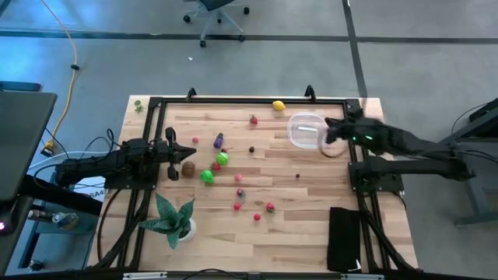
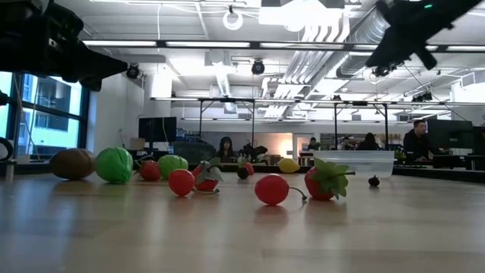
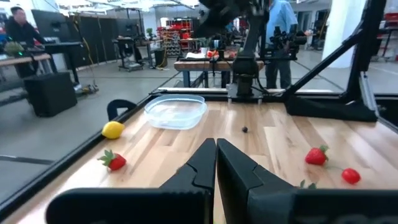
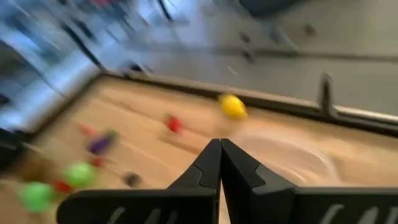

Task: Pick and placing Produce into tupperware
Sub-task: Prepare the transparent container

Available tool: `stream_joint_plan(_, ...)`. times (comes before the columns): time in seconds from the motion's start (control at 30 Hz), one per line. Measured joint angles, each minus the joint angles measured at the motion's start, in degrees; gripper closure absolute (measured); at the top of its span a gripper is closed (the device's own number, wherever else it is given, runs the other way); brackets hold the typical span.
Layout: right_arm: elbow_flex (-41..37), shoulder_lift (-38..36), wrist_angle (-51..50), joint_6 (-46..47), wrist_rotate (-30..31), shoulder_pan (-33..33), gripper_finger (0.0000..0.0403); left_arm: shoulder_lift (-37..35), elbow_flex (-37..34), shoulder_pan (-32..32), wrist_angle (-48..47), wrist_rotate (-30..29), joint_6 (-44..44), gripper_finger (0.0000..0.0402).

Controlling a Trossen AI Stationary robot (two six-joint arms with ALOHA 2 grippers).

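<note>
My right gripper (image 1: 333, 128) hangs just beside the tupperware (image 1: 306, 129) at the far right of the table (image 1: 311, 225), fingers pressed together on nothing. My left gripper (image 1: 187, 153) waits at the left edge, also closed and empty. The produce (image 1: 222, 159) lies scattered in the middle; the tupperware looks empty, I think, though its clear wall makes this hard to judge. These pieces seem light, hard and smooth, so I would pinch each round body across its middle.

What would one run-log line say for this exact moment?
stage: produce scattered, none in tupperware | right gripper: shut, empty, beside tupperware | left gripper: shut, waiting at table's left | nearest item: lemon
</note>
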Motion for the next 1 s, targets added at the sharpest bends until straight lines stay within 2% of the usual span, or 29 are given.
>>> stream_joint_plan(0.07,5.0,8.3,-4.7,-0.3,-3.7,-5.3,0.0403,0.0,0.0,0.0,-0.6,0.8,-1.1,0.0396)
stream_joint_plan(0.2,12.5,23.8,-13.0,-5.5,-16.2,-15.2,0.0403,0.0,0.0,0.0,-0.6,2.1,-3.9,0.0396)
stream_joint_plan(0.33,13.9,34.5,-14.3,-6.7,-18.1,-18.6,0.0403,0.0,0.0,0.0,-0.7,2.7,-5.4,0.0396)
stream_joint_plan(0.43,13.9,40.1,-12.6,-5.9,-21.9,-18.1,0.0403,0.0,0.0,0.0,-0.7,2.7,-5.4,0.0396)
stream_joint_plan(0.73,13.9,54.6,-2.6,-1.4,-25.6,-13.8,0.0403,0.0,0.0,0.0,-0.6,5.3,-5.4,0.0396)
stream_joint_plan(0.87,15.1,59.1,-1.9,-2.6,-24.2,-12.7,0.0403,0.0,0.0,0.0,-0.6,5.7,-5.4,0.0396)
stream_joint_plan(1.0,15.9,60.5,-1.5,-2.6,-23.4,-9.6,0.0403,0.0,0.0,0.0,-0.5,5.7,-5.5,0.0396)
